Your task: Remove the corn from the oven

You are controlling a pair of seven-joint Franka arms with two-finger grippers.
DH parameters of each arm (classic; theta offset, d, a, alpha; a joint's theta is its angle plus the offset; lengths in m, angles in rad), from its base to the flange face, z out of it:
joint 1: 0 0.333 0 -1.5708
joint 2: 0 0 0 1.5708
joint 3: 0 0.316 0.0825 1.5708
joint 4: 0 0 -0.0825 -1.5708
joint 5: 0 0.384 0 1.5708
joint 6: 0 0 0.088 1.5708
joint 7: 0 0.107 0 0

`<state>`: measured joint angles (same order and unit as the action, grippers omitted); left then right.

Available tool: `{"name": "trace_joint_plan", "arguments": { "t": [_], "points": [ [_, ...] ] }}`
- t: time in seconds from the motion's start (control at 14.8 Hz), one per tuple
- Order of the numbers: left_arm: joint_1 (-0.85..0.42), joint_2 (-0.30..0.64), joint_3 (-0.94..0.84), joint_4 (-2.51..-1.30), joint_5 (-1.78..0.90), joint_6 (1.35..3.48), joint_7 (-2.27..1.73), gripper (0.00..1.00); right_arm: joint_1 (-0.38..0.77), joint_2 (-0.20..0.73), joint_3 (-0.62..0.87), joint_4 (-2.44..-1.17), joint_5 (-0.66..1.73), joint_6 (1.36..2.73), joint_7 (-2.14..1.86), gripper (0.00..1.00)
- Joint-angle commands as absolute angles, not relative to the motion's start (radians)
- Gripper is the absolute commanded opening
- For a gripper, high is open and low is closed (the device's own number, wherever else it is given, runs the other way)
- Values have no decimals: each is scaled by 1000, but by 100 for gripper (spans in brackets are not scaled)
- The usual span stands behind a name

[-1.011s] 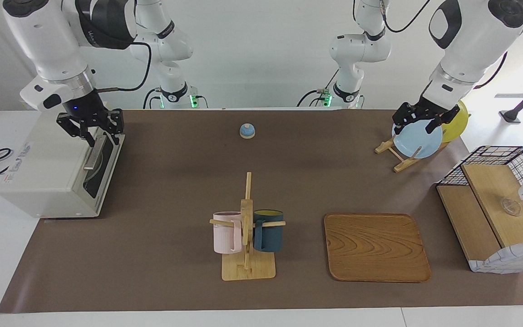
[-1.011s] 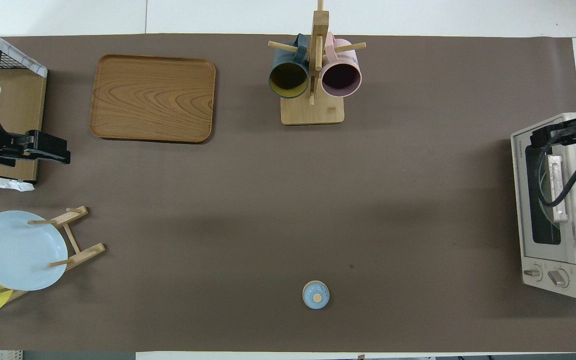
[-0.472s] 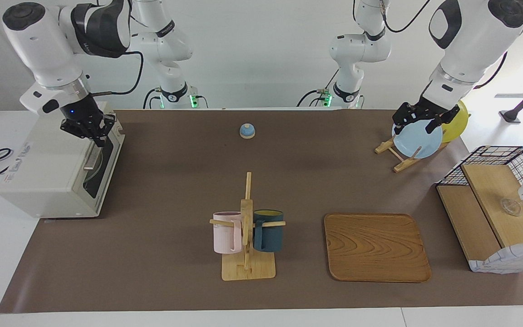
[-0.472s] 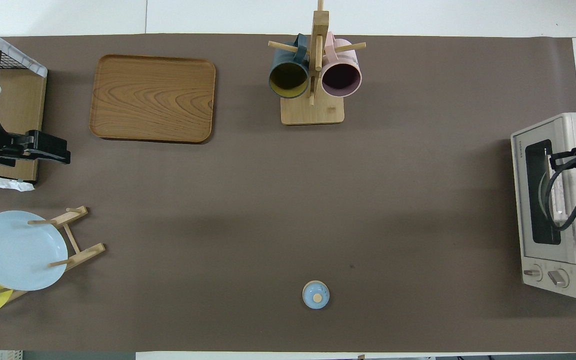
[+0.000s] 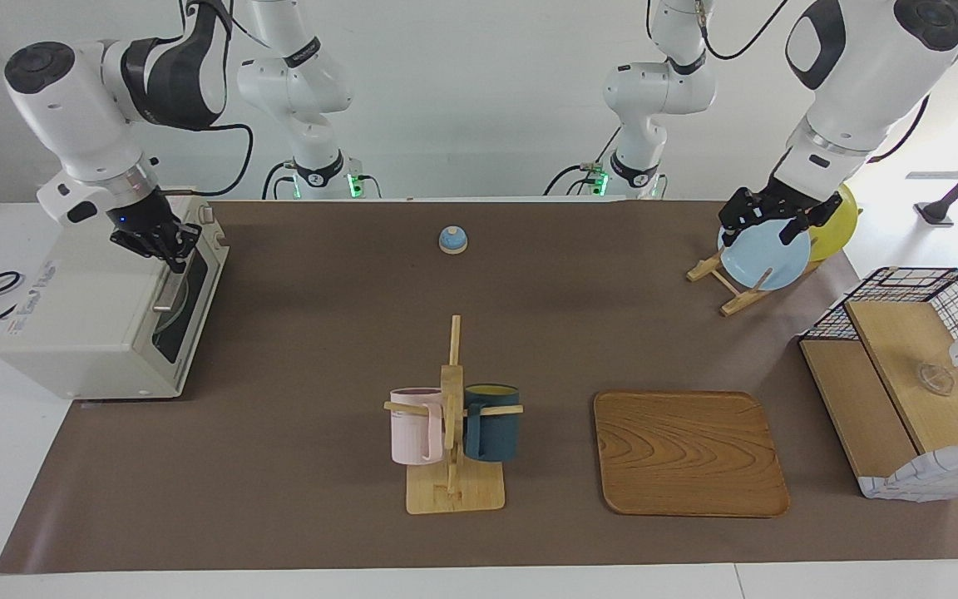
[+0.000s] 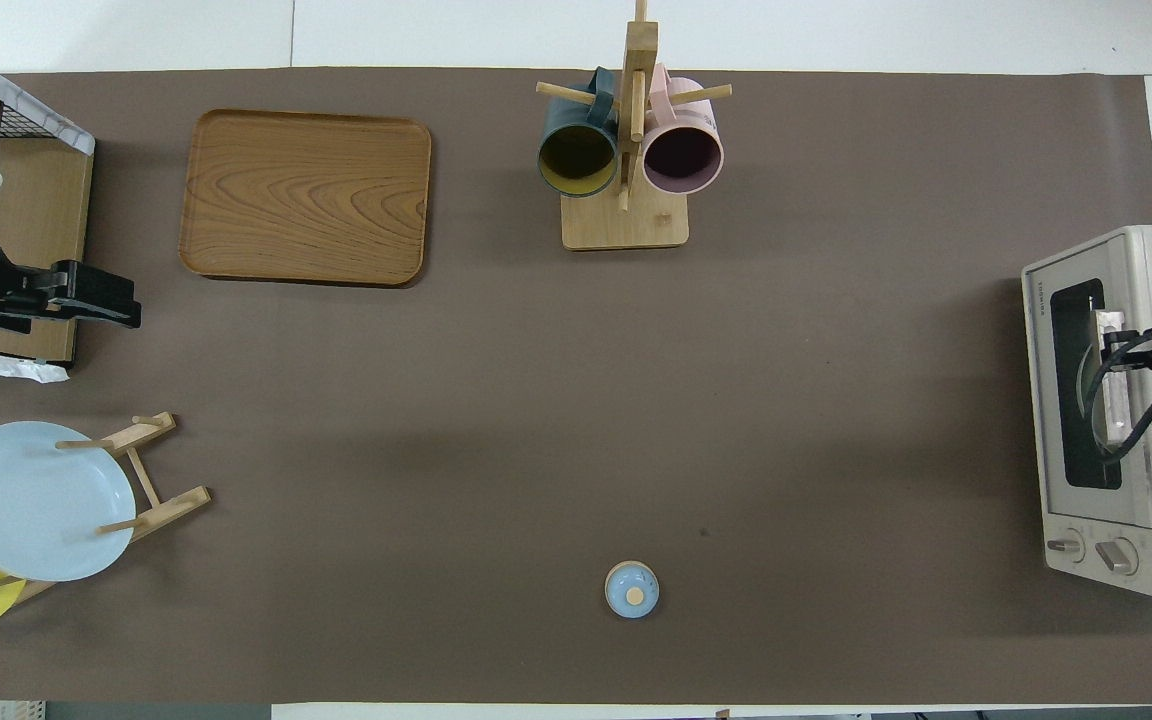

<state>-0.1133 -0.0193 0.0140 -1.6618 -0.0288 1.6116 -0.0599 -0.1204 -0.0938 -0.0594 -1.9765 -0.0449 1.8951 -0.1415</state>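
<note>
Currently the oven (image 5: pixel 105 304) stands at the right arm's end of the worktop (image 5: pixel 479 349) with its dark glass door (image 6: pixel 1086 385) closed, so the corn cannot be seen; by the task it is presumably inside. The right tool (image 5: pixel 165 242) is at the metal bar handle (image 5: pixel 170 287) on the door's upper edge, at the end of the bar nearer the robots; whether its fingers are spread or closed on the bar cannot be told. The left tool (image 5: pixel 766 218) waits over the blue plate (image 5: pixel 762 256) in the plate rack (image 5: pixel 724 287), well apart from the oven; its fingers are spread. Judged from this, the step in hand is opening the door, and the corn has not yet been reached. The handle is rigid and should be gripped across the bar near its middle and pulled down and outward from the oven front. The cob is likely light and stiff, with a rounded, tapered body that can roll or slip; grip it across its thicker middle, with the fingers on the ribbed sides and not on the narrow tip.
</note>
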Motion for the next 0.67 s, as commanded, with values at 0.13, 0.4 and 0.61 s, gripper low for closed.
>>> {"name": "trace_joint_plan", "arguments": {
  "t": [0.13, 0.4, 0.61],
  "points": [
    [-106, -41, 12, -1683, -41, 1609, -61, 100, -158, -66, -54, -1996, -32, 1944, -133, 0],
    [-107, -41, 11, -1683, -41, 1609, -61, 100, -173, -45, -55, -2002, -35, 1948, -181, 0],
    [-112, -41, 12, -1681, -41, 1608, -61, 100, -178, -44, -55, -2023, -35, 1948, -187, 0]
  ]
}}
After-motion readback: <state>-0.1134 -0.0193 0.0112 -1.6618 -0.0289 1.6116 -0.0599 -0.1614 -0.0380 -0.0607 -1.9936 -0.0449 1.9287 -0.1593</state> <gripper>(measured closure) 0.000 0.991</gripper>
